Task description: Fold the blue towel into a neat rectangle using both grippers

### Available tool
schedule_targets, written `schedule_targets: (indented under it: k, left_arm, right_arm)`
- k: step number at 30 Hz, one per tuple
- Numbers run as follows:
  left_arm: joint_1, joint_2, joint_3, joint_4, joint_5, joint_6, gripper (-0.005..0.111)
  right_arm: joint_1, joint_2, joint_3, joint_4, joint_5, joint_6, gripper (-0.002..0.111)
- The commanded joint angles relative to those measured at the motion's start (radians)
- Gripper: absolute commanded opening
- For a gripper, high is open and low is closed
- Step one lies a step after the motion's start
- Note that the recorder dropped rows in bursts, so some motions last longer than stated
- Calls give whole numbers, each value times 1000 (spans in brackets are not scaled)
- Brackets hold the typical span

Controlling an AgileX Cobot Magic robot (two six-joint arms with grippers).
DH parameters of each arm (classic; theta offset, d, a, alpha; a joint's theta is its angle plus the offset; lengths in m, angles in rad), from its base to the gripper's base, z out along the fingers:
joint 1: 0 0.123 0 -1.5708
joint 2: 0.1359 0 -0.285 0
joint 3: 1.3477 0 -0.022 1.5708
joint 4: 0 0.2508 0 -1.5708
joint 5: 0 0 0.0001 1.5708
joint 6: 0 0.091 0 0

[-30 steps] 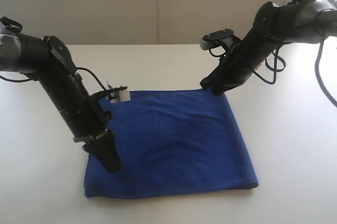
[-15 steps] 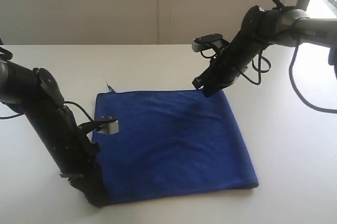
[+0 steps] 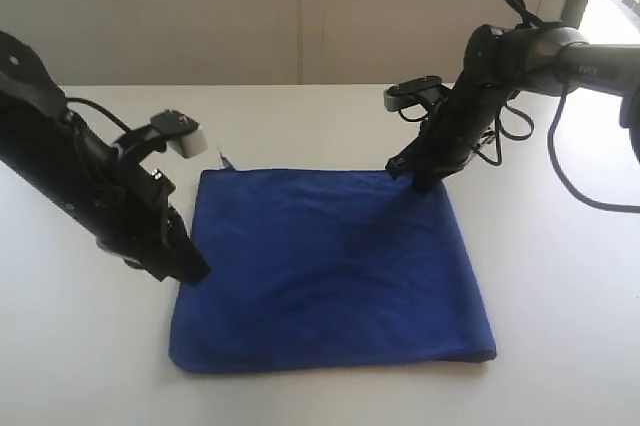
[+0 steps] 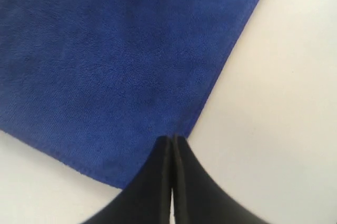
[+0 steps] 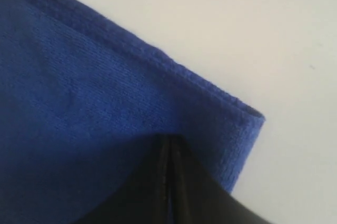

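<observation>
Blue towel (image 3: 330,276) lies flat on the white table (image 3: 560,276), centred between the arms, doubled over, with a rounded fold along its near edge and its open edges to the far side. Outline is a near-square rectangle: two sides run near to far, and the near and far edges run left to right; which axis is the longer cannot be settled from this angle. Left gripper (image 3: 192,271) stands at the towel's left edge, about midway along it, jaws pressed together, with no cloth seen between them. Right gripper (image 3: 418,178) sits over the far right corner, jaws likewise closed; whether it touches the cloth cannot be told. A small pale tag (image 3: 224,160) shows at the far left corner
</observation>
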State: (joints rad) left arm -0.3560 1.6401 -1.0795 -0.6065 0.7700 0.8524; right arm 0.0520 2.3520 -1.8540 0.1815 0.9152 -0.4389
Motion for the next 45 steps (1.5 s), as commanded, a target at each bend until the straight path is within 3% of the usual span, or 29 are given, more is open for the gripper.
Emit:
schedule_targets:
  k: [1, 6, 12, 27, 38, 45]
  left_arm:
    - [-4, -113, 5, -2, 5, 7, 0]
    - [-4, -173, 5, -2, 7, 7, 0]
    - [-4, -205, 7, -2, 11, 16, 0]
    - [-4, -251, 7, -57, 40, 27, 0]
    - [-4, -291, 7, -77, 58, 44, 0]
    - [-4, -302, 7, -81, 88, 65, 0]
  right_arm:
    - [-45, 11, 1, -146, 130, 82, 0]
    - [-66, 2, 44, -181, 257, 85, 0]
    - [-66, -87, 196, -295, 282, 145, 0]
    - [-49, -369, 750, -301, 110, 245, 0]
    - [142, -489, 995, -197, 55, 267, 0]
    - [267, -604, 933, -208, 157, 303, 0]
